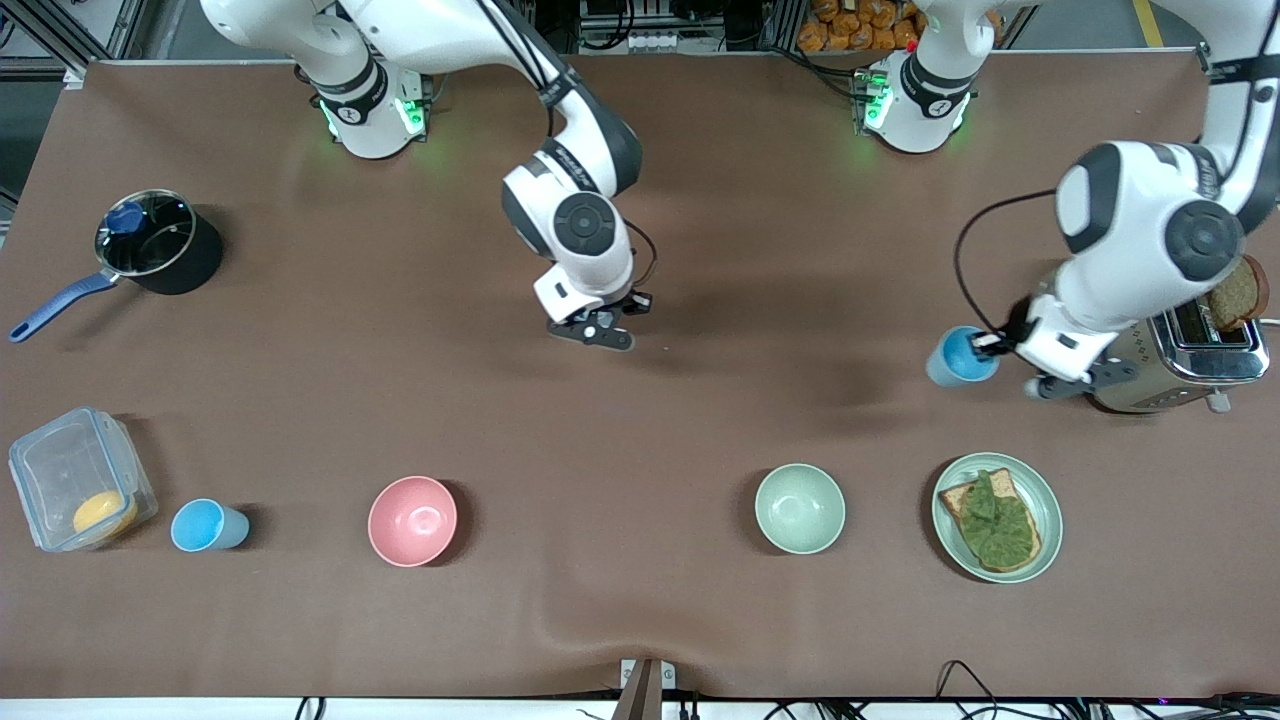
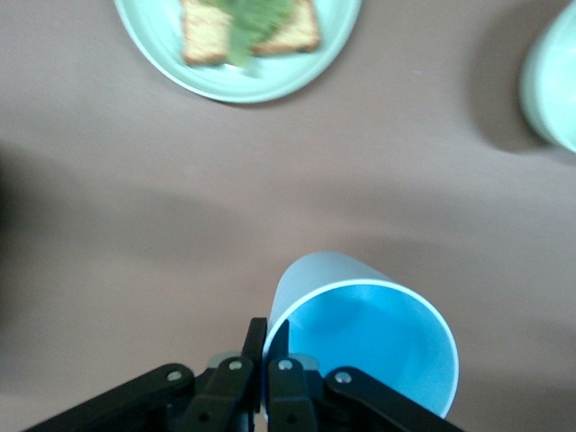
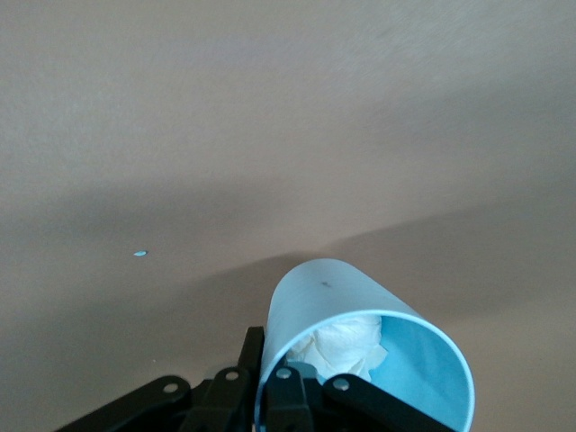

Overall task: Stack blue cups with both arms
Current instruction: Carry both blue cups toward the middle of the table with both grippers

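Two small light-blue plastic cups are held by the rim wall: one [image 2: 360, 346] in the closed left gripper [image 2: 263, 360] beside the toaster [image 1: 1190, 355], one [image 3: 364, 346], paper-stuffed, in the closed right gripper [image 3: 261, 364]. Judged light, thin, easily deformed, slippery.

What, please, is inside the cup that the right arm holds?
A crumpled white wad, like tissue, lies inside the cup. The cup's wall hides its bottom, so anything beneath the wad cannot be seen.

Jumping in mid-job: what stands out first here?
Each gripper pinches a blue cup's rim: the left gripper an empty cup over the table by the toaster, the right gripper, over mid-table, a cup holding crumpled white material. A third cup sits beside the clear container.
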Motion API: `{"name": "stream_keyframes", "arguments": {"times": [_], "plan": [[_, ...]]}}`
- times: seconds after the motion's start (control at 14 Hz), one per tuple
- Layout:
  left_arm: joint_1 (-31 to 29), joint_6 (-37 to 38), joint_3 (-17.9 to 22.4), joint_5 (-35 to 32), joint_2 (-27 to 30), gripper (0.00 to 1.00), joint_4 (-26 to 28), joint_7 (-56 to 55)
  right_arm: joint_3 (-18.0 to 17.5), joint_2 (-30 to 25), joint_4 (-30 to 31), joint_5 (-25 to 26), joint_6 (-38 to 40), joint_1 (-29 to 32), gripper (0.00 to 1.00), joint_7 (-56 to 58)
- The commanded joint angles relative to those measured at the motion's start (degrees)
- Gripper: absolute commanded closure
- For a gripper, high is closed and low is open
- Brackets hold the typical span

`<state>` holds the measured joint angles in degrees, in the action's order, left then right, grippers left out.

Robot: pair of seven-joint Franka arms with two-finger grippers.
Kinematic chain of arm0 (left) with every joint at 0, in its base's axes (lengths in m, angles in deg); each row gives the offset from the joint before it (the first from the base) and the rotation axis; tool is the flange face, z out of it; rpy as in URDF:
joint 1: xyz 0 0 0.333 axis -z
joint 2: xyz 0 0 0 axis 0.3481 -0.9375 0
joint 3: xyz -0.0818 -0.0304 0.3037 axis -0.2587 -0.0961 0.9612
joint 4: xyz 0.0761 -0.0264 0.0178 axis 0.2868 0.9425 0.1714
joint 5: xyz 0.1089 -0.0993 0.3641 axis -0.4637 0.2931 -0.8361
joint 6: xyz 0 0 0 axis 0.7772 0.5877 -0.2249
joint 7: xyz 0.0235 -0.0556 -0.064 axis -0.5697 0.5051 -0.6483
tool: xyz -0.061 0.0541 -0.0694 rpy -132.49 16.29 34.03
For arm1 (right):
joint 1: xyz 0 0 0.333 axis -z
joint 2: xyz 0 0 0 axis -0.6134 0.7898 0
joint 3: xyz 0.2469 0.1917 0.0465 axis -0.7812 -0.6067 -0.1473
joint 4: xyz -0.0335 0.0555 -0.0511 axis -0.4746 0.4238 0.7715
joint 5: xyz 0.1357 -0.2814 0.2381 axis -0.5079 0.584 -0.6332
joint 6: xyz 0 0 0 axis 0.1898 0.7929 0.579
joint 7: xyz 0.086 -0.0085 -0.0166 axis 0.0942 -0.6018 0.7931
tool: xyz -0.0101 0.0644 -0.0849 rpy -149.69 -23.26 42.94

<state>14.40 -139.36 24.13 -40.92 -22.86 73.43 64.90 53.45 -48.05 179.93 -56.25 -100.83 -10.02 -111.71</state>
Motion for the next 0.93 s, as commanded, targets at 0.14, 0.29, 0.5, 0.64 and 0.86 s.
{"name": "stream_keyframes", "arguments": {"times": [0.14,0.29,0.5,0.64,0.86], "plan": [[-0.44,0.86,-8.14,1.14,1.74,1.0,0.35,-10.78,0.89,3.34,-2.72,-0.98,-0.62,-3.56,1.0,-0.84],[-0.36,0.86,-9.99,2.71,1.39,1.0,-0.62,-14.65,0.97,3.52,-2.72,-1.07,-0.88,-4.18,0.59,-1.71],[-0.09,1.03,-11.13,3.33,1.56,1.0,-0.8,-15.37,1.06,2.91,-4.2,-0.46,-0.18,-4.27,0.0,-3.39],[-0.01,2.09,-12.36,4.38,1.48,1.0,-1.24,-16.68,1.15,2.38,-6.4,-0.55,1.92,-3.66,0.0,-3.21],[0.17,2.09,-14.56,4.83,0.95,1.0,-2.2,-19.67,1.59,1.41,-12.28,-0.55,10.16,-1.73,0.0,-2.69]]}}
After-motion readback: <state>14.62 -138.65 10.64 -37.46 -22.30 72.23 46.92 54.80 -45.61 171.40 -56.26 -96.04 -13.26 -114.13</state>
